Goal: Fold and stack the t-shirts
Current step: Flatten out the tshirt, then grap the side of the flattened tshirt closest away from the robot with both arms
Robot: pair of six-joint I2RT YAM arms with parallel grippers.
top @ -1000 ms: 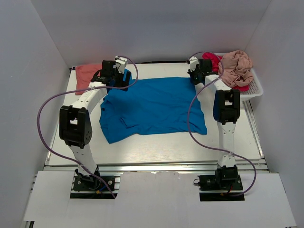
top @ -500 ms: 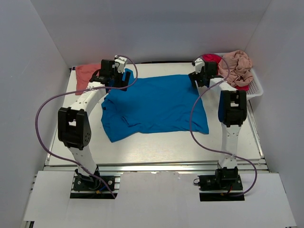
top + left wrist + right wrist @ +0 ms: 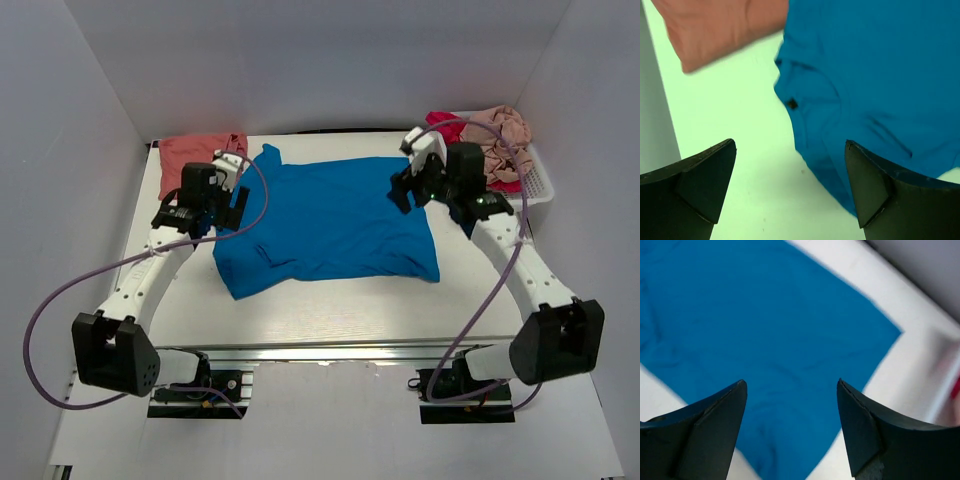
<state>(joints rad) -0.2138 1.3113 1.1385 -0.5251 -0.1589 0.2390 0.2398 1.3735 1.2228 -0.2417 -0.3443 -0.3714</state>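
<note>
With the blue t-shirt [image 3: 330, 220] spread flat on the table [image 3: 330, 310] and the left gripper [image 3: 236, 203] and right gripper [image 3: 401, 190] hovering at its sides, jaws apart and empty, folding seems next: pinch one edge and carry it across.

Our left arm [image 3: 150, 280] and right arm [image 3: 525, 262] are built of white links with chunky black joint housings. A thin lilac cable [image 3: 70, 285] trails in a loop close around the gripper of each. The fingers [image 3: 695, 187] themselves are matte black wedges with bevelled inner faces and blunt tips
</note>
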